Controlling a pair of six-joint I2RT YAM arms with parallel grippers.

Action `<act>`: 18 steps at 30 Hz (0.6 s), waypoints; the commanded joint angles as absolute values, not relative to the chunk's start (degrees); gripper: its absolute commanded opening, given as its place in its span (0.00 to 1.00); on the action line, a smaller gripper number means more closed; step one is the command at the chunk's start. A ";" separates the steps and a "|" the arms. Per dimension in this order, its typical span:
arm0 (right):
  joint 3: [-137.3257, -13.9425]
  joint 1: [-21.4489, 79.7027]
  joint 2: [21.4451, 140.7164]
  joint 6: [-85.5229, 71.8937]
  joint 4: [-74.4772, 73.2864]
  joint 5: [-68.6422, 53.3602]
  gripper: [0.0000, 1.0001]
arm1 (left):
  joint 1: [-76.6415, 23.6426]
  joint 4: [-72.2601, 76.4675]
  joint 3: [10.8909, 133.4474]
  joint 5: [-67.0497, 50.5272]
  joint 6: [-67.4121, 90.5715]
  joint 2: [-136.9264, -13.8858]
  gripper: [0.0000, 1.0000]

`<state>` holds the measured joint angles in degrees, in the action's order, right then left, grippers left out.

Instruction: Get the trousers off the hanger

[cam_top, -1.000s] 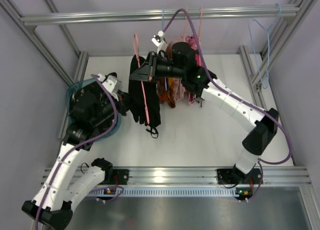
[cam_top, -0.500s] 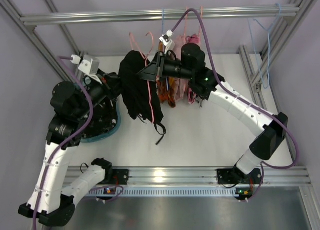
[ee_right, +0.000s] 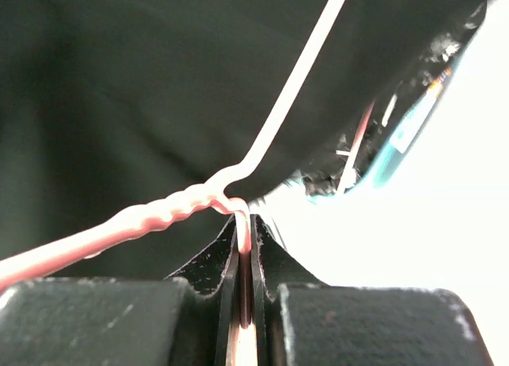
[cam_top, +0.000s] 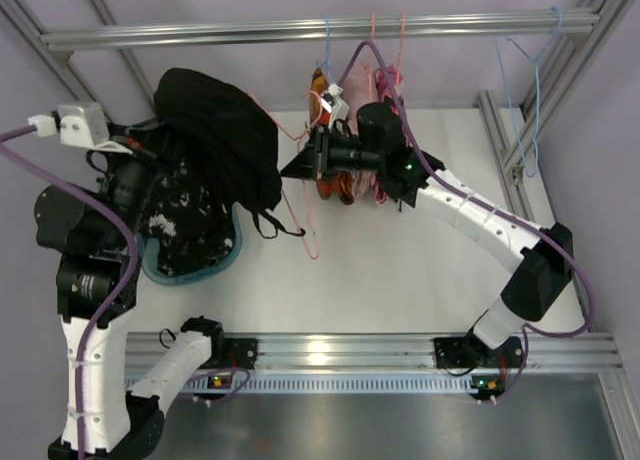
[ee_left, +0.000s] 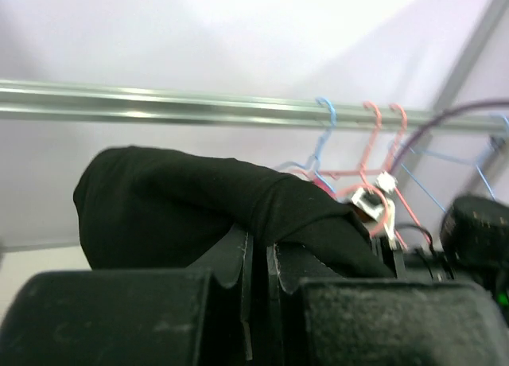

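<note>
The plain black trousers (cam_top: 215, 140) are bunched up high at the left, with black straps (cam_top: 266, 220) dangling below. My left gripper (cam_top: 160, 148) is shut on this cloth; in the left wrist view the black fabric (ee_left: 207, 199) is pinched between its fingers (ee_left: 258, 247). The black trousers with white speckles (cam_top: 185, 220) lie in a teal basket (cam_top: 195, 272). My right gripper (cam_top: 300, 168) is shut on a bare pink wire hanger (cam_top: 309, 230). The right wrist view shows the hanger's twisted neck (ee_right: 171, 207) clamped in my right gripper (ee_right: 245, 239), with black cloth behind it.
An orange garment on a blue hanger and pink garments (cam_top: 345, 185) on pink hangers hang from the top rail (cam_top: 320, 27) behind my right gripper. Empty blue hangers (cam_top: 530, 90) hang at the right. Frame posts stand at both sides.
My left arm has swung up and to the left, pulling the plain black trousers off the pink hanger. The hanger now hangs bare in my right gripper, which moved little.
</note>
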<state>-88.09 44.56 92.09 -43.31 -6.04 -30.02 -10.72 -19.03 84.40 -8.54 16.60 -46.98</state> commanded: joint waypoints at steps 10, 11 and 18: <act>-85.08 44.21 85.79 -35.78 -6.86 -32.52 0.00 | 6.76 -16.78 81.83 8.08 12.40 -32.88 0.00; -84.47 44.21 85.43 -35.08 -6.86 -33.39 0.00 | 7.64 -17.57 81.65 9.04 11.17 -32.35 0.00; -78.05 45.00 80.43 -29.89 -7.21 -36.12 0.00 | 8.70 -21.88 78.76 14.50 4.75 -30.41 0.00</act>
